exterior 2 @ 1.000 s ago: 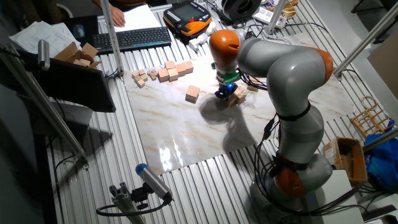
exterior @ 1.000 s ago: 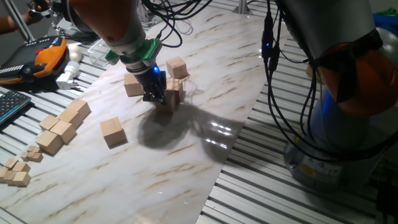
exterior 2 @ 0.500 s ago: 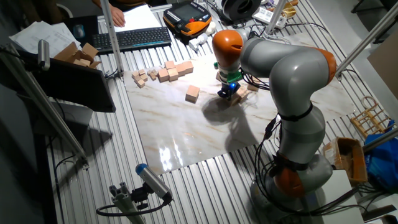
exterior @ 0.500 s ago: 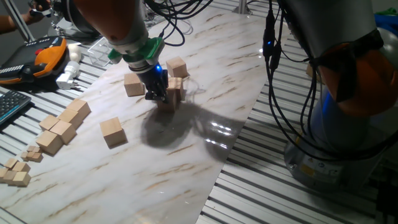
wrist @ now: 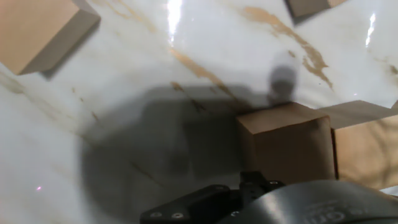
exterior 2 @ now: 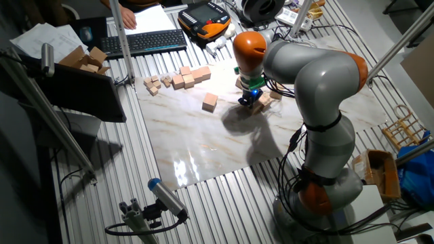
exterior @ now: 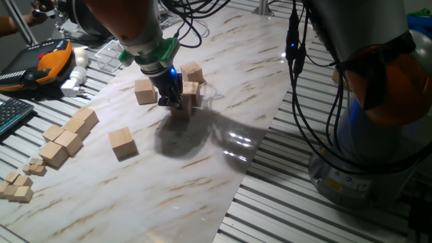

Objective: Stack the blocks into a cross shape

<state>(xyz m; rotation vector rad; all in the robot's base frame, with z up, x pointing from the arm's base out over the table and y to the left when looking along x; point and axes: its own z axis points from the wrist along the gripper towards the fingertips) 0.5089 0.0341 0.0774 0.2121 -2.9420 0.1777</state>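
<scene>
The gripper [exterior: 171, 100] is hovering low over a cluster of blocks [exterior: 187, 94] near the middle of the marble table [exterior: 223, 61], toward its far edge; whether its fingers are apart or clamped on a block, I cannot tell, since the hand is hiding them. Two more blocks are flanking the cluster [exterior: 145, 92] [exterior: 192, 71], and one [exterior: 122, 142] is sitting alone toward the near-left edge. In the hand view, a block [wrist: 283, 146] is lying right under the hand. For a clean placement, the arm should be keeping the faces square and moving straight vertically, without nudging neighbours
</scene>
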